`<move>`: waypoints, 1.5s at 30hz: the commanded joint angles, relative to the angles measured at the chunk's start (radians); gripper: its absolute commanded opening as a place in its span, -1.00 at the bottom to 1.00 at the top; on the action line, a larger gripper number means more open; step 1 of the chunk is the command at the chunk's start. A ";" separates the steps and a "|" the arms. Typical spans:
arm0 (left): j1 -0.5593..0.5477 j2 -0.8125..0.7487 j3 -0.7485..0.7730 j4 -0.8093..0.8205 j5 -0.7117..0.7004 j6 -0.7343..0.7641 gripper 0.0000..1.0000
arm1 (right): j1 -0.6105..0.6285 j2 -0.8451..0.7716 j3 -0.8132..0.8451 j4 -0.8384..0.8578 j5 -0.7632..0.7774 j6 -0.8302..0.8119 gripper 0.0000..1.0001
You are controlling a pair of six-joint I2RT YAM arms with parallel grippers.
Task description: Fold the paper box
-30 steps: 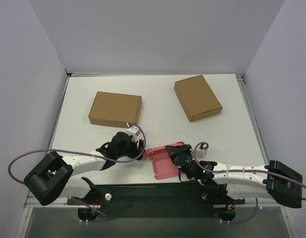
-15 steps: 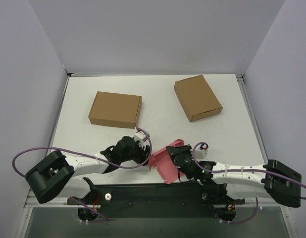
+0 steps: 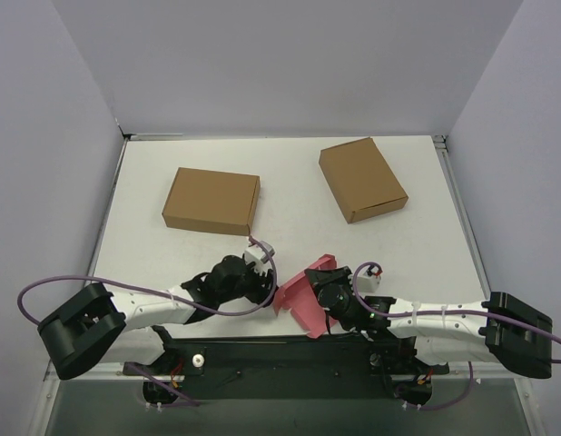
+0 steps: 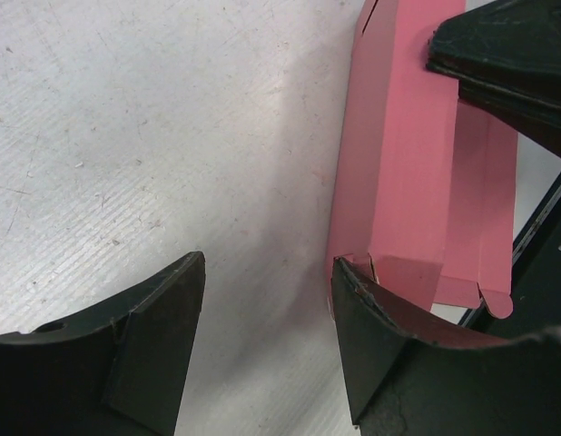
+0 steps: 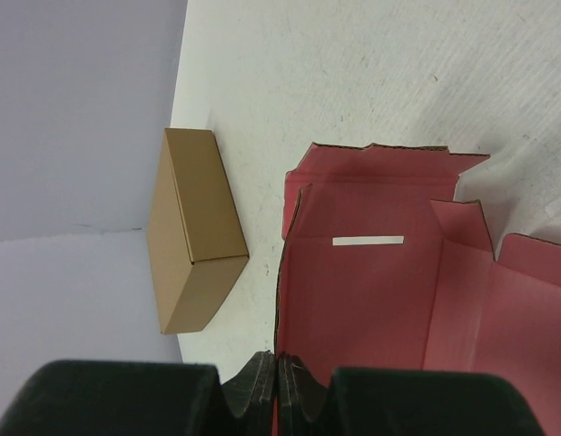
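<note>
The pink paper box point(image 3: 301, 292) is a partly folded sheet near the table's front edge, tilted up on one side. My right gripper point(image 3: 322, 289) is shut on the box's edge; in the right wrist view the fingers point(image 5: 277, 374) pinch a wall of the box point(image 5: 371, 300), whose inside shows a white slot. My left gripper point(image 3: 262, 282) is open just left of the box. In the left wrist view its jaws point(image 4: 267, 272) straddle bare table, and the right fingertip point(image 4: 353, 291) is at the corner of the box's raised side point(image 4: 398, 163).
Two brown cardboard boxes lie farther back, one left point(image 3: 211, 199) and one right point(image 3: 362, 179). One of them shows in the right wrist view point(image 5: 194, 232). Purple walls enclose the white table point(image 3: 290, 227). A black rail point(image 3: 280, 350) runs along the front edge.
My left gripper has moved right, up to the pink box. My right gripper has kept the box tilted up.
</note>
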State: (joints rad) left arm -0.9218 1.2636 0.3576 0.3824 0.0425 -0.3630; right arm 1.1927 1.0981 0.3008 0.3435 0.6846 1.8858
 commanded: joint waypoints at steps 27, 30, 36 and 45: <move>-0.166 -0.072 -0.124 0.177 -0.052 -0.085 0.33 | 0.021 0.009 0.004 -0.057 0.073 0.013 -1.00; -0.172 -0.049 -0.120 0.210 -0.058 -0.090 0.33 | 0.024 0.014 0.004 -0.054 0.073 0.018 -1.00; -0.178 0.005 -0.097 0.245 -0.070 -0.082 0.31 | 0.027 0.016 0.003 -0.052 0.075 0.019 -1.00; -0.180 0.045 -0.068 0.328 -0.116 -0.062 0.22 | 0.033 0.017 -0.008 -0.044 0.076 0.024 -1.00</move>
State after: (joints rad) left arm -1.0985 1.2930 0.2348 0.5930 -0.0402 -0.4366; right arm 1.2121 1.1046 0.3008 0.3214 0.7193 1.8973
